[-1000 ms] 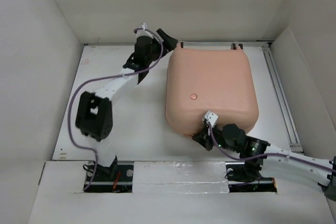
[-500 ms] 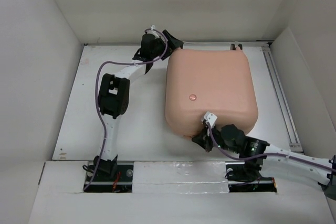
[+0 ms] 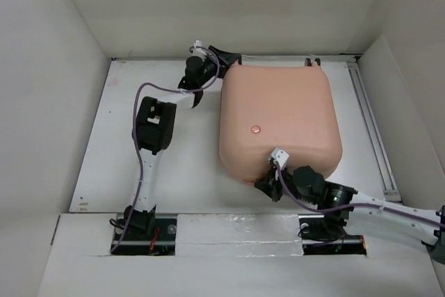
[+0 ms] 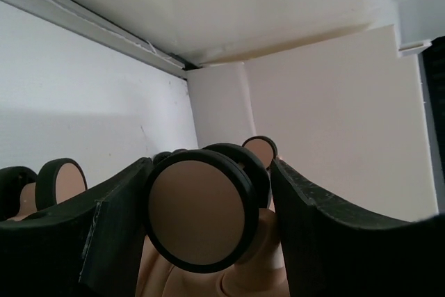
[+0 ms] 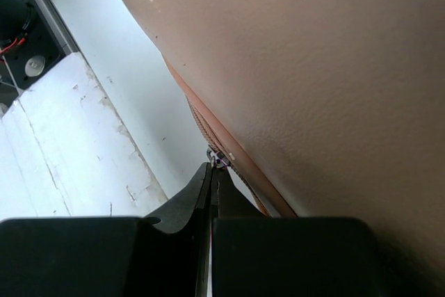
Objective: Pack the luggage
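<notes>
The luggage (image 3: 278,116) lies closed and flat on the white table (image 3: 125,165), its small round logo (image 3: 256,129) facing up. My left gripper (image 3: 224,58) is at its far left corner. In the left wrist view the jaws (image 4: 212,172) stand on either side of a pink-and-black caster wheel (image 4: 198,210) and close against it. My right gripper (image 3: 264,182) is at the near edge of the luggage. In the right wrist view it (image 5: 211,172) is shut on the small metal zipper pull (image 5: 219,160) beside the zipper seam of the shell (image 5: 313,67).
White walls enclose the table on the left, back and right. A metal rail (image 3: 368,123) runs along the right side. Other caster wheels (image 4: 61,182) show along the far edge of the luggage. A raised white ledge (image 3: 236,231) spans the front by the arm bases.
The left arm's elbow has swung in toward the back, and its gripper has shifted slightly right against the luggage's far corner. The right arm and the luggage have not moved.
</notes>
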